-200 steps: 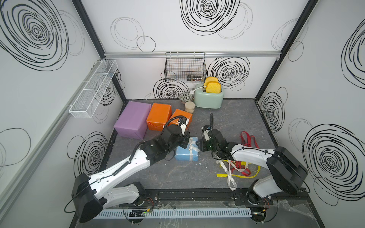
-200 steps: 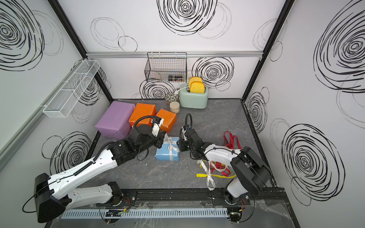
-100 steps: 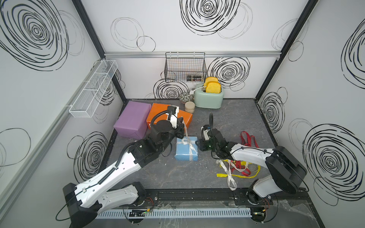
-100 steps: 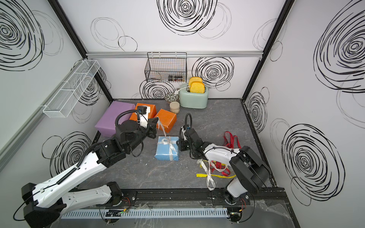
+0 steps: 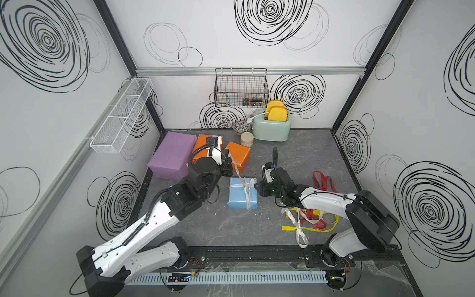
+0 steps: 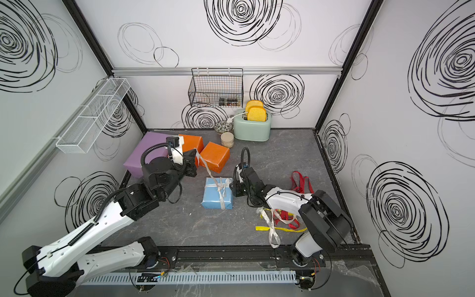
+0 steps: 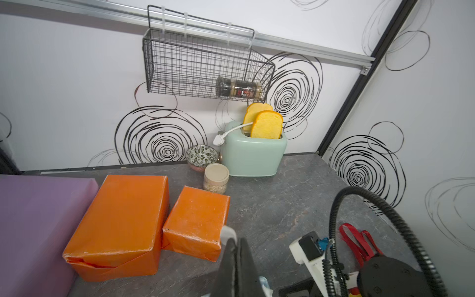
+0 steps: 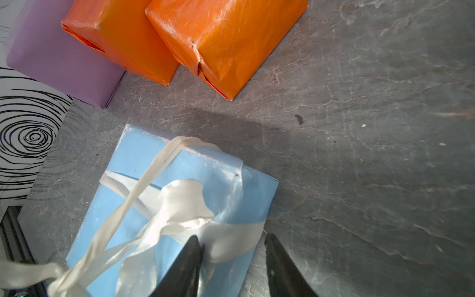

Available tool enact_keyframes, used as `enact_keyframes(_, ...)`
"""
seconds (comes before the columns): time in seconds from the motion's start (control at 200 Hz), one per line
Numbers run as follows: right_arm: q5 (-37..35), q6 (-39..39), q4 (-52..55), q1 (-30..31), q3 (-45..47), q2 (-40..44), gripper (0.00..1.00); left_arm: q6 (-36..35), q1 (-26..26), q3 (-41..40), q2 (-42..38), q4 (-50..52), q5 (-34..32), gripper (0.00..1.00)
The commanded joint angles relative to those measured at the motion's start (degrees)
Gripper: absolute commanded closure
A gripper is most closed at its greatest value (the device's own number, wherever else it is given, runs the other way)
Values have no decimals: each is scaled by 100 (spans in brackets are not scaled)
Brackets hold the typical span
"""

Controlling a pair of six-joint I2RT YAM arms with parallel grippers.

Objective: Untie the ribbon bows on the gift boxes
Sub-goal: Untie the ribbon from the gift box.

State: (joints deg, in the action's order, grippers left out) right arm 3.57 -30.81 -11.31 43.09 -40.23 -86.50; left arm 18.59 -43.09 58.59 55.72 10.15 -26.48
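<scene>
**Last bow, on the blue box, is being pulled open**

The blue box stands in the middle of the table, and the white ribbon is tied around it with its knot on the top face. One tail of this ribbon goes up, stretched, from the knot to the left gripper. Its jaws are closed on the tail, above and behind the box. I think it holds the tail high so that the pull runs straight out of the knot.

The right gripper sits low at the box's right edge. Its jaws are apart, one finger over the box and one beside it, with the ribbon band between them. It seems to be there to stop the light box from sliding after the pull, though I cannot tell if it presses on it.

Behind, the smaller orange box, the bigger orange box and the purple box stand close together with no ribbon on them. The loose ribbons, yellow, red and white, lie in a heap near the right arm. So this bow looks like the last one.
</scene>
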Motion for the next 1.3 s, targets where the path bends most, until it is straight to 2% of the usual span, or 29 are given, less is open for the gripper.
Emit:
enact_keyframes(0.0, -145, 1, 336, 23, 230, 77, 55, 369, 388, -277, -258, 176, 20, 90)
enact_keyframes(0.175, -266, -113, 133, -15, 455, 440, 51, 830, 1417, -524, -430, 791, 970, 76)
enact_keyframes(0.295, -335, -212, 21, -147, 644, 771, 50, 859, 1842, -679, -484, 985, 1489, 44)
enact_keyframes(0.37, -382, -281, -47, -238, 799, 1036, 47, 820, 1859, -720, -443, 1048, 1855, 34)
enact_keyframes(0.455, -414, -366, -138, -371, 977, 1354, 45, 778, 1632, -754, -221, 957, 2671, 35)
enact_keyframes(0.53, -414, -439, -195, -503, 1118, 1601, 45, 721, 970, -697, 112, 952, 2942, 36)
enact_keyframes(0.675, -393, -571, -353, -728, 1401, 2017, 45, 652, -545, -537, 876, 940, 2591, 41)
enact_keyframes(0.735, -388, -595, -387, -799, 1479, 2137, 45, 759, -907, -460, 1221, 955, 2478, 45)
enact_keyframes(0.821, -336, -607, -448, -878, 1568, 2220, 45, 948, -1263, -393, 1617, 952, 2140, 46)
enact_keyframes(0.936, -269, -624, -469, -935, 1597, 2216, 46, 1259, -1454, -363, 2017, 1045, 1699, 48)
enact_keyframes(1.071, -234, -615, -474, -936, 1597, 2215, 47, 1609, -1490, -635, 2011, 789, 1380, 59)
enact_keyframes(1.296, -153, -607, -478, -939, 1588, 2185, 47, 1775, -1316, -797, 2184, 606, 1116, 57)
